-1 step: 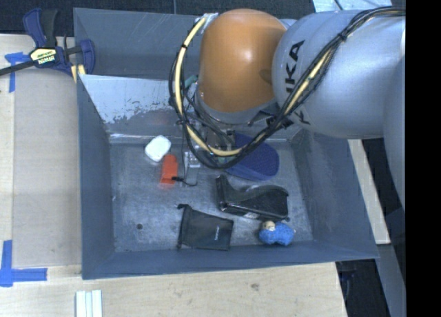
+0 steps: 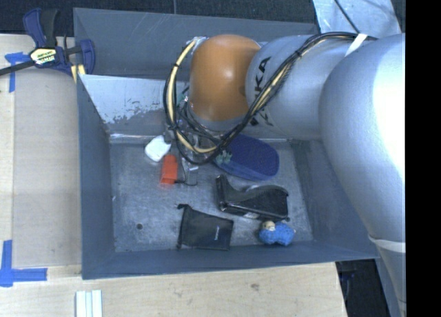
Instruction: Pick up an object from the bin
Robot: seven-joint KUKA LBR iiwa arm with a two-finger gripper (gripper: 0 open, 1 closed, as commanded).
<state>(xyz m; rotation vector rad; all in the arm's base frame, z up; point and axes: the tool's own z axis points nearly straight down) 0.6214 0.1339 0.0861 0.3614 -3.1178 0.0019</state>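
Arm bent down; end effector seemingly low.

Looks like a robotics lab. Shown by a large silver industrial arm, cables bundled at its wrist, reaching into a grey metal bin.

Dark blue oval pad just behind a black stapler-like tool; flat black pouch left of a small blue toy.

The block is orange, the lump white, the pouch black.
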